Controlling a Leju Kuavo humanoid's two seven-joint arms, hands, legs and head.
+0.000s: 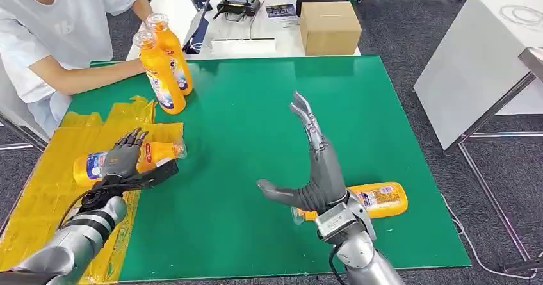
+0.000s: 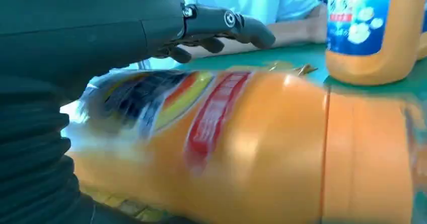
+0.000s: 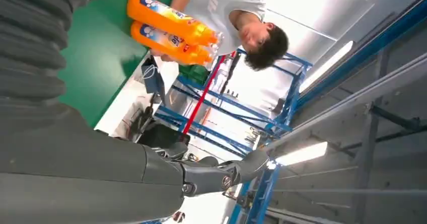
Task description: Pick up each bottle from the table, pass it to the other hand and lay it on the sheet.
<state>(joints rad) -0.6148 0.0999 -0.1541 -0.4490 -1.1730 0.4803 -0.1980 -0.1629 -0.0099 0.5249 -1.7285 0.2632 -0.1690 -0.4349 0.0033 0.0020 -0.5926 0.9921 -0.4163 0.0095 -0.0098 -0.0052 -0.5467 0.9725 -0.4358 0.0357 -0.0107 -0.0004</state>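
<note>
The left hand point(image 1: 123, 159) rests over 1 orange bottle point(image 1: 157, 154) lying on the yellow sheet point(image 1: 38, 195). The right hand point(image 1: 312, 170) is spread wide, holding nothing, above another lying bottle point(image 1: 381, 199) on the green worktop point(image 1: 256, 118); 2 upright bottles point(image 1: 163, 73) stand near a person point(image 1: 57, 35).

Glossy orange plastic bottle point(image 1: 128, 160) on crinkled yellow plastic sheet point(image 1: 38, 202).

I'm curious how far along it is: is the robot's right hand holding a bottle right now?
No. In the head view the right hand is raised with fingers spread and nothing in it, while a bottle lies on the green table beside it.
</note>
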